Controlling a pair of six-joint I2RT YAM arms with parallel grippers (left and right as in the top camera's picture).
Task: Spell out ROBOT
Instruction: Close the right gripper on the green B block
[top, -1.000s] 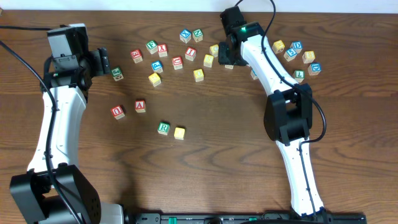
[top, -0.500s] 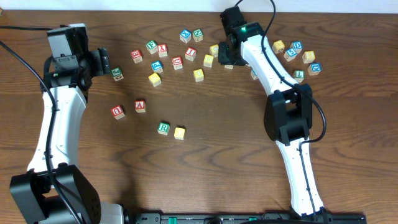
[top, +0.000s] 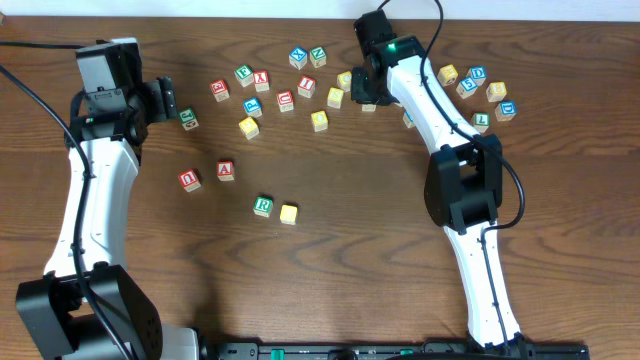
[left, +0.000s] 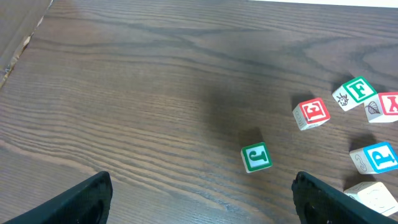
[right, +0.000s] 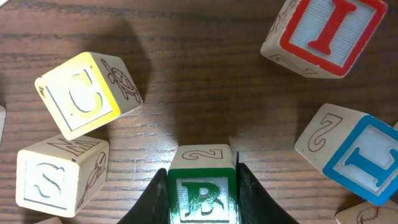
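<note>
Dark woodgrain table (top: 340, 250); right tool (right: 203, 194) clamps green-framed B cube (right: 202, 177); left tool (left: 202, 202) wide.

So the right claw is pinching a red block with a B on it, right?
Not quite. The B block pinched in the right claw is green, not red. The right wrist view shows it close up, with the green B between the two fingers.
</note>
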